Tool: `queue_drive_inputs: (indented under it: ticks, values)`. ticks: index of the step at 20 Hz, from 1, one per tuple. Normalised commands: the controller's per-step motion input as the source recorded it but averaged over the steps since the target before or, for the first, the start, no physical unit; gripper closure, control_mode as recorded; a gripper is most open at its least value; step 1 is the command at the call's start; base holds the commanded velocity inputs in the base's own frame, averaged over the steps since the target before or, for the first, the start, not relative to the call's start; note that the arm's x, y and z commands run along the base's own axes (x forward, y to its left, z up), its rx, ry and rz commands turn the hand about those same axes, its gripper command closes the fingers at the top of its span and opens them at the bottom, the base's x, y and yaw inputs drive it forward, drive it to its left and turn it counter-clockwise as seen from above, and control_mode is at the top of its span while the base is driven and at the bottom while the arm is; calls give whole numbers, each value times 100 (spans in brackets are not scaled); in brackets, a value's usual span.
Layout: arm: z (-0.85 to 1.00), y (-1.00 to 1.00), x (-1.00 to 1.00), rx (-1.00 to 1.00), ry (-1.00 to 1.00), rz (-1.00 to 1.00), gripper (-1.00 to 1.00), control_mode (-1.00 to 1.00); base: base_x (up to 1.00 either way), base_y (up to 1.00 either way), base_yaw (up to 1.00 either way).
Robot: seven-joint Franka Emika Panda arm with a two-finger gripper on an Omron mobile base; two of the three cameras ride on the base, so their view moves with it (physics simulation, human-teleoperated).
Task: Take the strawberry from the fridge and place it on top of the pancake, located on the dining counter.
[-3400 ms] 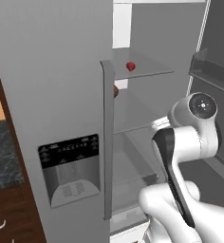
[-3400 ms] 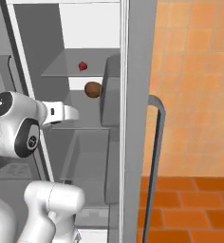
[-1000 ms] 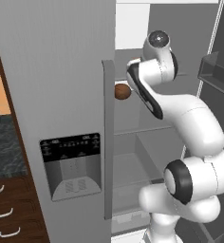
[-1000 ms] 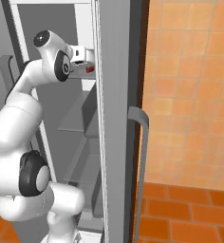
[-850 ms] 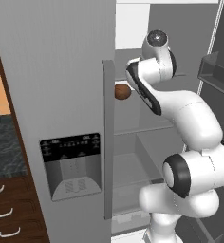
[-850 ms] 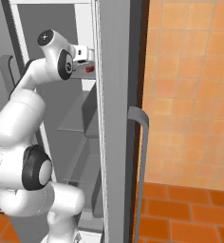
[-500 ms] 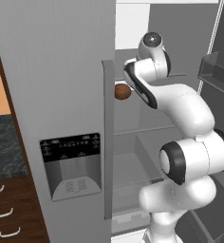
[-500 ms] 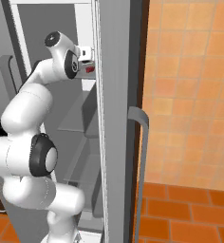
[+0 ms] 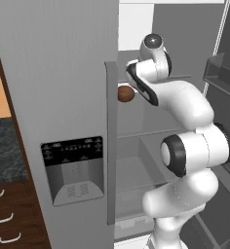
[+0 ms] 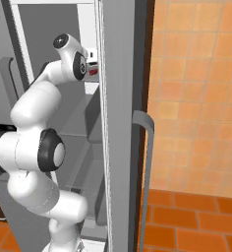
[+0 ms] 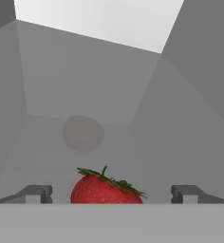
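The strawberry [image 11: 107,187], small and red with a green cap, sits on an upper glass shelf inside the fridge [image 9: 63,73]. It lies between the two dark fingertips [image 11: 35,193] of my gripper [image 11: 111,195], which is open with clear gaps on both sides of the berry. In the right base view a bit of the strawberry [image 10: 94,72] shows red at the tip of my hand, beside the door edge of the fridge [image 10: 119,98]. The left base view shows my arm bent high into the upper compartment. The pancake and the dining counter are out of view.
A brown oval object [image 9: 125,93] lies on the shelf just below and left of my wrist. The fridge's right door [image 9: 224,82] stands open with bins on it. An orange tiled wall [image 10: 196,98] is to the right; a dark counter with wood drawers [image 9: 5,155] is to the left.
My arm has risen from the lower shelves to the upper shelf and reached in to the strawberry. Over the last second it edged slightly further in, jaws staying open.
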Motion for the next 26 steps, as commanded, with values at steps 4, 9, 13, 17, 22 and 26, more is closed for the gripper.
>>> queue_drive_inputs:
  ticks: [4, 9, 13, 17, 22, 26]
  values:
    - [-8, -17, 7, 0, 0, 0, -100, -100, 0, 0, 0]
    - [-16, -2, 25, 0, 0, 0, 100, -100, 0, 0, 0]
    - [-25, -2, 19, 0, 0, 0, 100, -100, 0, 0, 0]
    - [-11, -34, -14, 0, -1, 0, 100, -100, 0, 0, 0]
    - [23, -5, -84, 0, -20, 0, 100, -100, 0, 0, 0]
    - [24, 12, -100, 0, -15, 0, 100, -100, 0, 0, 0]
